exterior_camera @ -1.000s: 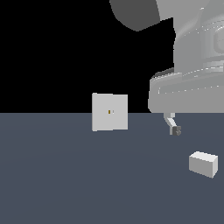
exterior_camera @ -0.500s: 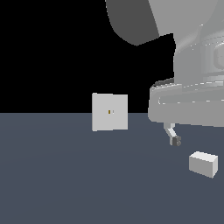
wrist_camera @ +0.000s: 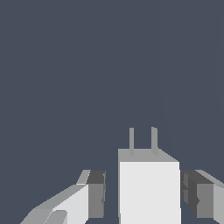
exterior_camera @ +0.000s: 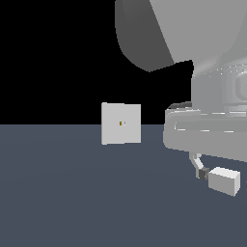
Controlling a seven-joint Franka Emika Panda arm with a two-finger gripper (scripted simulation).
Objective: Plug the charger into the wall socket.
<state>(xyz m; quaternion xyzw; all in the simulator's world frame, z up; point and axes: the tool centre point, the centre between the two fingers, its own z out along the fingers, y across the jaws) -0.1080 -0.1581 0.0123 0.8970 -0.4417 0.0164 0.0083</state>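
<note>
Wrist view, charger (wrist_camera: 148, 192) between spread jaws, floor (wrist_camera: 65, 65) beyond

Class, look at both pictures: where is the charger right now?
The charger lies on the floor at the exterior view's lower right, far from the wall socket. In the wrist view it sits between the open gripper fingers, untouched.
</note>
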